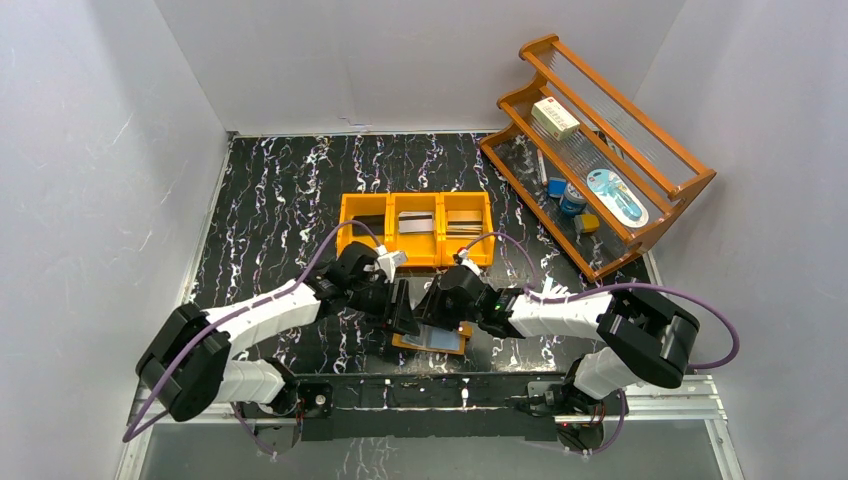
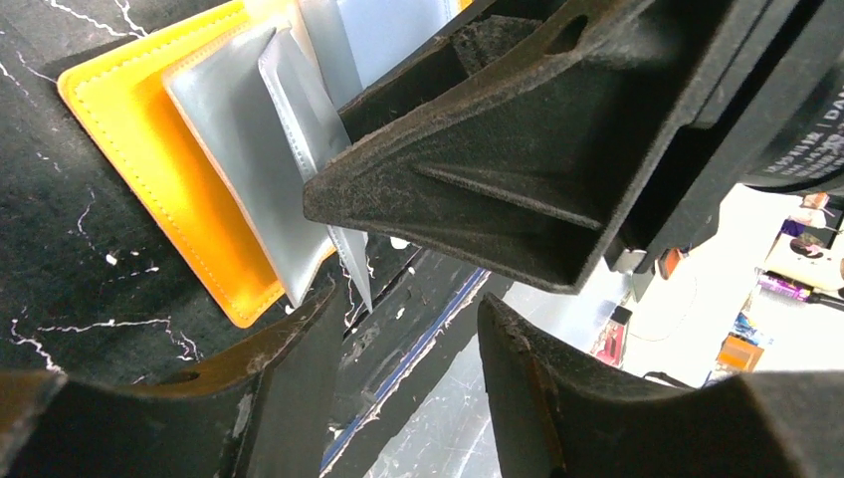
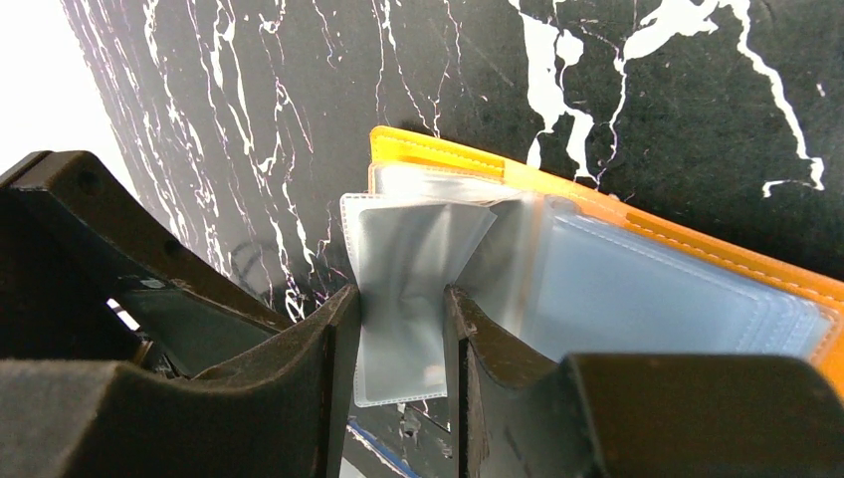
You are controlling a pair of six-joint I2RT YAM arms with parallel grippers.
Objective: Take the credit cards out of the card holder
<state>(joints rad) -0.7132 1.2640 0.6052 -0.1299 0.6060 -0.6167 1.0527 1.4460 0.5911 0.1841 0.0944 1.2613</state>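
The card holder (image 1: 432, 340), a tan-orange wallet, lies open on the black marbled table between both grippers near the front edge. Its orange leaf shows in the left wrist view (image 2: 149, 149) and the right wrist view (image 3: 697, 257). My right gripper (image 3: 400, 299) (image 1: 438, 318) pinches one clear pale-blue sleeve (image 3: 403, 269), which bows up between the fingers. My left gripper (image 2: 408, 299) (image 1: 408, 318) is open and empty at the wallet's left edge. Whether a card sits in the sleeves, I cannot tell. Credit cards lie in the orange bin: one black (image 1: 368, 222), one silver-grey (image 1: 416, 224), one striped (image 1: 462, 228).
The orange three-compartment bin (image 1: 416, 203) stands just behind the grippers. A wooden rack (image 1: 655, 225) at the back right holds a white box (image 1: 555, 118) and small items. White walls close in the left, back and right. A metal rail (image 1: 480, 385) runs along the front edge.
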